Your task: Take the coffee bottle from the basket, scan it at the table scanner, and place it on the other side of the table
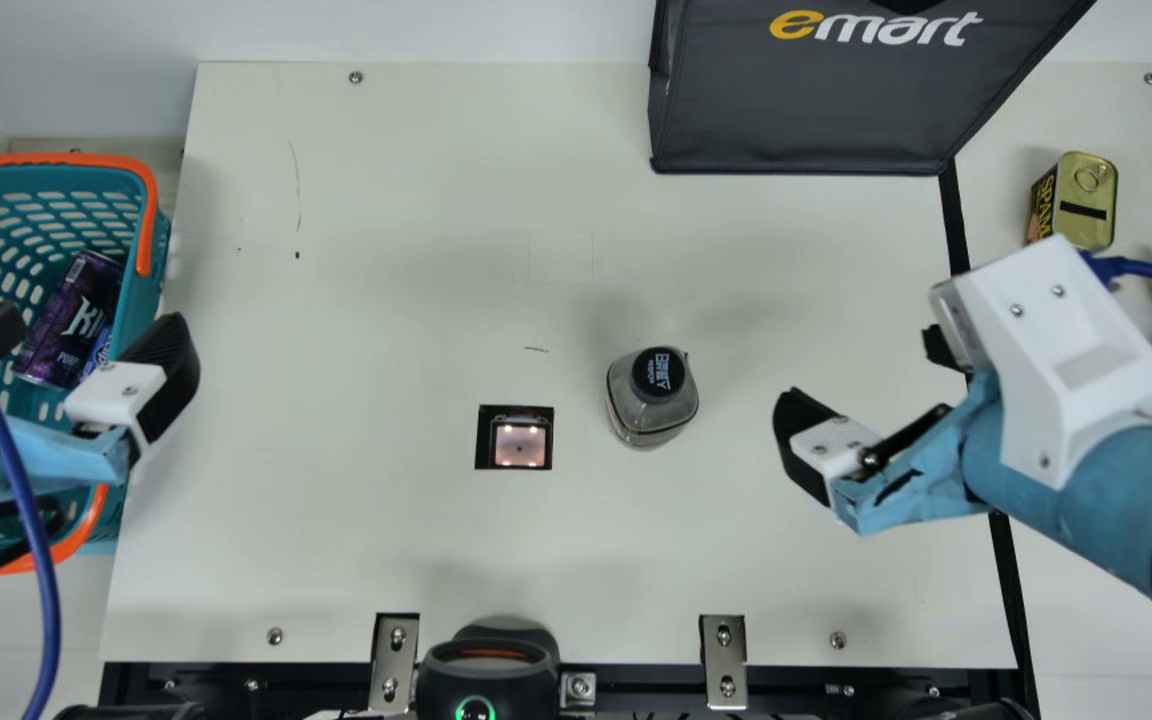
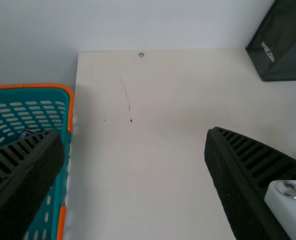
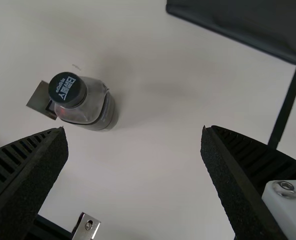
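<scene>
Bottle of clear plastic with a black cap, upright on the cream table, just beside the square black-framed scanner. Right black ribbed gripper: spread and empty, near the bottle. Left black ribbed gripper: fingers parted, empty, above the orange-handled teal plastic basket.

"emart" in large letters on the dark bag.
"SPAM" on the tin; "KI", partly legible, on the purple can; small white characters, not surely readable, on the cap of the coffee bottle.
</scene>
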